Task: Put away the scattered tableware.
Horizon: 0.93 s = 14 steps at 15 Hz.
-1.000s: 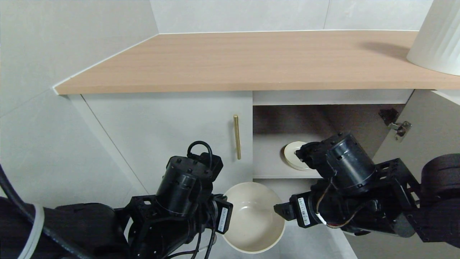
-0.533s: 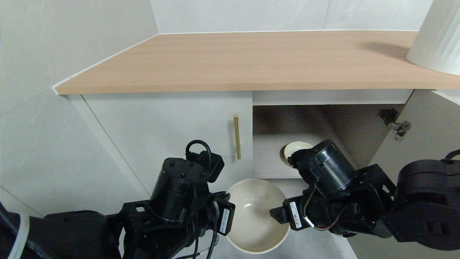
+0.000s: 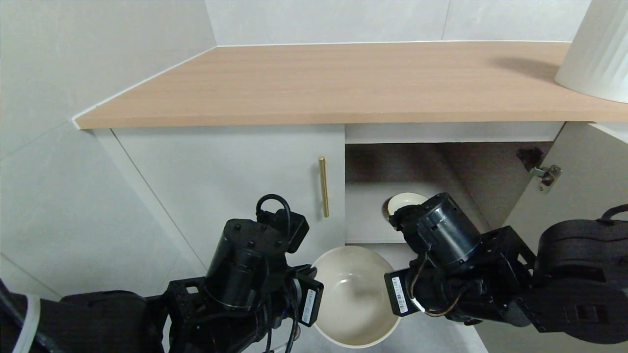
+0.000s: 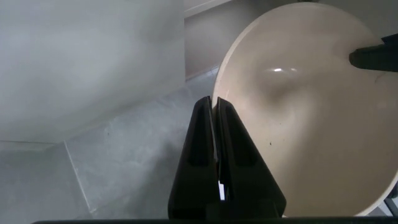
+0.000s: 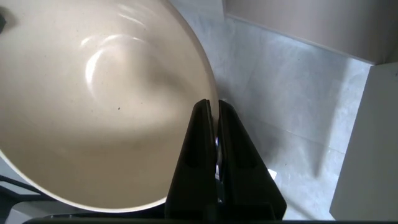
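The left gripper point(image 4: 214, 107) and right gripper point(image 5: 212, 107) were each clamped shut on opposite rims of the cream bowl point(image 3: 354, 294); the open cabinet point(image 3: 365, 215) lay ahead, slightly right.

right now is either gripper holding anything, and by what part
Both hold the bowl by its rim: the left gripper pinches one side, the right gripper the opposite side.

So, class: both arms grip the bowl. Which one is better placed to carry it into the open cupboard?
Right, probably. The right arm sits before the open cupboard; the left arm faces the shut door. Both jaws pinch the bowl rim.
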{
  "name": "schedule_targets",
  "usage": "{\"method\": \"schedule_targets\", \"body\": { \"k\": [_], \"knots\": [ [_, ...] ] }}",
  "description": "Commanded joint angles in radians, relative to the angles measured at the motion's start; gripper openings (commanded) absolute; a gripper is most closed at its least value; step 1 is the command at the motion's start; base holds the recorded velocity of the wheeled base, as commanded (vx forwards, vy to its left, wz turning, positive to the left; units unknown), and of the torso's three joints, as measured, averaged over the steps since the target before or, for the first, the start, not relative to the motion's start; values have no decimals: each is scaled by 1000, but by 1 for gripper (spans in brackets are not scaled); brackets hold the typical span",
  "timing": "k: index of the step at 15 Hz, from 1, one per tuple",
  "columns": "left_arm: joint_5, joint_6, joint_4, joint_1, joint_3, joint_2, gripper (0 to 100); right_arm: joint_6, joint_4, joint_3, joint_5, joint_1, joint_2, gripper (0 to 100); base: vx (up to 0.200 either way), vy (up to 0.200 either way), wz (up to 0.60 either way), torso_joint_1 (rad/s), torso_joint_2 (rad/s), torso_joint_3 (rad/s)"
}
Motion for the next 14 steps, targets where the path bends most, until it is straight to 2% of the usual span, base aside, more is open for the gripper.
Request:
{"method": "schedule_targets", "body": {
  "k": [1, 7, 8, 13, 14],
  "knots": [
    [3, 0, 1, 1, 0, -3, 0, -1, 3, 1, -2, 1, 2, 0, 0, 0, 0, 0, 0, 0],
    [3, 0, 1, 1, 1, -6, 0, -1, 3, 1, -4, 1, 2, 0, 0, 0, 0, 0, 0, 0],
    [3, 0, 1, 1, 1, -6, 100, -1, 3, 1, -4, 1, 0, 0, 0, 0, 0, 0, 0, 0],
    [6, -1, 0, 2, -2, -9, 100, -1, 3, 0, -7, -6, -1, 0, 0, 0, 0, 0, 0, 0],
    [15, -1, 0, 4, -2, -10, 100, -1, 3, 0, -7, -41, 0, 0, 0, 0, 0, 0, 0, 0]
  ]
}}
